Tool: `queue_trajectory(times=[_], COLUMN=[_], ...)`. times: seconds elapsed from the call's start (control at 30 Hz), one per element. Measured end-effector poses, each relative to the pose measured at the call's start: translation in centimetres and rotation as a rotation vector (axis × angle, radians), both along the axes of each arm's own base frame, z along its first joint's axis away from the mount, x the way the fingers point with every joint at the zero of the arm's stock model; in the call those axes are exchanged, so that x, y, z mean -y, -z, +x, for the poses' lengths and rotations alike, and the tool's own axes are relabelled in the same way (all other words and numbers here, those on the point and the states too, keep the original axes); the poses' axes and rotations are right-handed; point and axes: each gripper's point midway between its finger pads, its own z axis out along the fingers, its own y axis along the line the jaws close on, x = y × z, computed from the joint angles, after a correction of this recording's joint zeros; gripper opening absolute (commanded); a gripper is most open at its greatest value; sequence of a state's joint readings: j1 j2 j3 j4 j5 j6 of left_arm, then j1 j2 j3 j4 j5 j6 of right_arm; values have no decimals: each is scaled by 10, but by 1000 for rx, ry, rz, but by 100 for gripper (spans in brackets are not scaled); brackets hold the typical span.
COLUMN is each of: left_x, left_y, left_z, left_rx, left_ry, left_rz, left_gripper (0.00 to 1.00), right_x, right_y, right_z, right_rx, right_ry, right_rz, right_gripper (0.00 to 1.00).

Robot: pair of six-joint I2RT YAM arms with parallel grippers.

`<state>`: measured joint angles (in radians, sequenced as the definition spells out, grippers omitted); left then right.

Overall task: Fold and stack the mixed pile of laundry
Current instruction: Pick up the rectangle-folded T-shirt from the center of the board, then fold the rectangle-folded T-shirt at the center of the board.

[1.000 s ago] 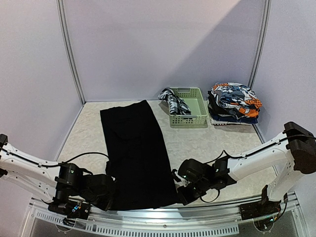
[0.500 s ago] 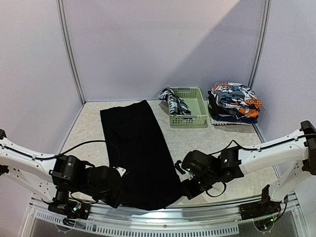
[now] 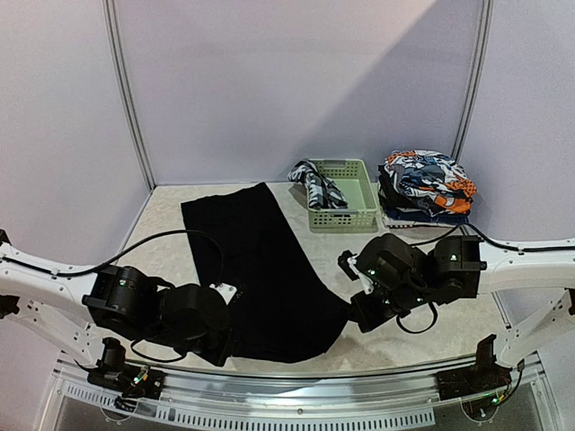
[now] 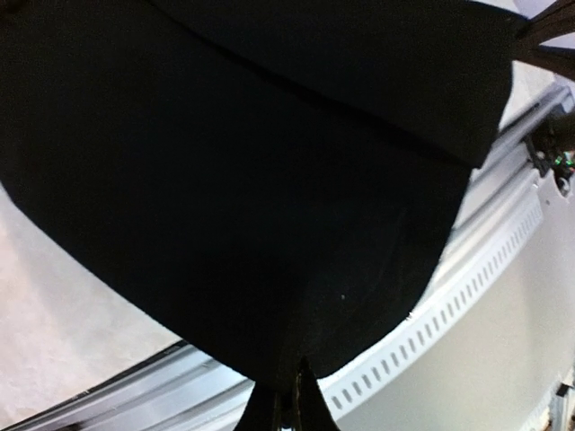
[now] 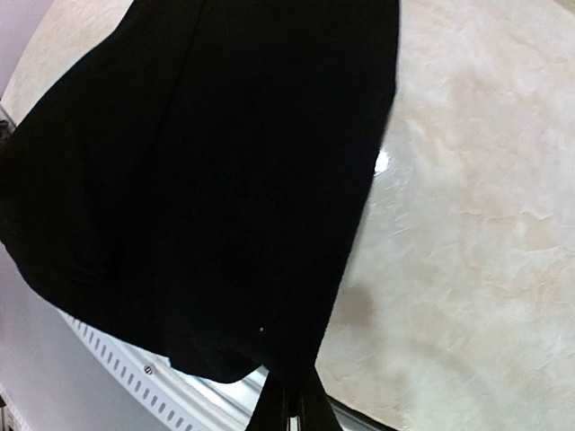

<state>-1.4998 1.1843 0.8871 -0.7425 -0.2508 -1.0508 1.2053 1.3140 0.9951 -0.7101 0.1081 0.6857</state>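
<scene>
Lilac walls (image 3: 296,81) close in a pale marbled surface (image 3: 162,233). The cloth (image 3: 256,260) runs lengthwise down it. Its far end lies flat near the back left, and its near end is held up above the front rail (image 4: 467,296).

The left end effector (image 4: 283,402) is pinched tight on the near left corner of the hem, with fabric spreading away from its tips in the wrist view. The right end effector (image 5: 289,402) is clamped the same way on the near right corner, and the cloth hangs between the two in a shallow sag.

At the back right, a shirt (image 3: 316,184) is draped over the left rim of the basket (image 3: 359,215). Just beside the basket sits a stack (image 3: 427,180) of printed pieces that looks already folded.

The step in hand looks like the first fold of the cloth, with both near corners gripped and raised. The next move probably calls for both arms to travel away from the bases together, level and at matching speed. That would carry the near hem over the flat part toward the far hem. The hem needs to stay taut so the middle does not bunch. The corners should land on the far corners before either grip lets go. The shirt seems to be left for a later step.
</scene>
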Motion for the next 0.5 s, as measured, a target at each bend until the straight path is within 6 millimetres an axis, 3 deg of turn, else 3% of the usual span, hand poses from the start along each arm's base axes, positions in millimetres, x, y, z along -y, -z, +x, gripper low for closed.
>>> queue_trajectory(times=[0.23,0.5], left_x=[-15,-33], left_y=[-3,-9], left_z=[25,66], left_rx=[112,211], left_ry=[-80,-216], left_rz=[54,83], left_gripper=[0,0], right_x=[-5,-26], right_y=[-24,-26], right_z=[38,86], right_rx=[60,87], right_ry=[62,100], right_rz=[13,-25], right_gripper=[0,0])
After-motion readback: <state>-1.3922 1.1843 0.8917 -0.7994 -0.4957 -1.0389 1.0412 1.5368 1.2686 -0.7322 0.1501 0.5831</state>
